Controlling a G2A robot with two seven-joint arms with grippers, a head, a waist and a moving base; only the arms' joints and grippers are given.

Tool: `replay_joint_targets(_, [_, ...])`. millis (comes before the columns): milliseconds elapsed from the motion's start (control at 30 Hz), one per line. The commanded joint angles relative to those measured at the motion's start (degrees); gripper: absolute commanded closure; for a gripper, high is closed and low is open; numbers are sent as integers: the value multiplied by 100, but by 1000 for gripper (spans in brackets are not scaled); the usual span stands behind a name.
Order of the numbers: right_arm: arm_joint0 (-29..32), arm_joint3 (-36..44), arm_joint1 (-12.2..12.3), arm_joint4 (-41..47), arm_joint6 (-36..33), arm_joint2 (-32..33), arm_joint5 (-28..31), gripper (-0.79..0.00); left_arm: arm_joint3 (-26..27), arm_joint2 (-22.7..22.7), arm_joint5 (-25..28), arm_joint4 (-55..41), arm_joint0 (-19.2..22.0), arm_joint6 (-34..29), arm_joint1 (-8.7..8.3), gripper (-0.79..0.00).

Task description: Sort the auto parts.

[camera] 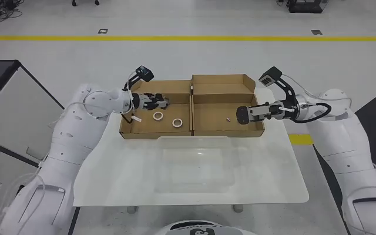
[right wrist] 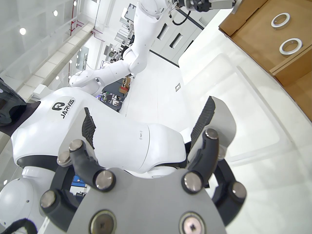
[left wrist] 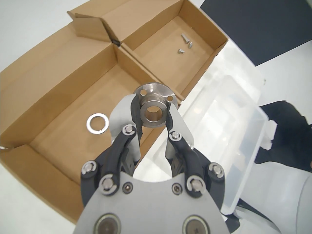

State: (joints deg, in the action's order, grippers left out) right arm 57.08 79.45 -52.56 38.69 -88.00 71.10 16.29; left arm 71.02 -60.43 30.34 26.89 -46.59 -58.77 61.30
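In the top view, the left hand (camera: 158, 102) hung over the left brown cardboard box (camera: 154, 134), and the right hand (camera: 239, 114) over the right brown cardboard box (camera: 229, 133).

In the left wrist view, the left hand's fingers were clamped on a silver flanged metal bushing (left wrist: 153, 108) above the box floor. A flat steel washer (left wrist: 97, 123) lay near it below.

In the right wrist view, the right hand's fingers stood apart, gripping nothing, well away from the bushing.

Glossy white arm shells (camera: 88, 108), black joint bands | left gripper (left wrist: 152, 113), right gripper (right wrist: 148, 115): grey plates, silver screws, black links, ribbed pads
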Motion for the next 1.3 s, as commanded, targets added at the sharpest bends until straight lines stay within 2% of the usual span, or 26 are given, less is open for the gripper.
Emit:
replay_joint_targets(0, [0,0,0,0,0,0,0,-785,-219,124,72,402,117,77,12,0])
replay_joint_targets(233, [0,0,0,0,0,0,0,-785,-933,599,247,1152,487,369,126,0])
replay_joint_targets(767, [0,0,0,0,0,0,0,-785,-2491,1523,385,1890,1155,988,524,0])
replay_joint_targets(1267, [0,0,0,0,0,0,0,-785,-3468,1891,343,2525,1368,1445,725,0])
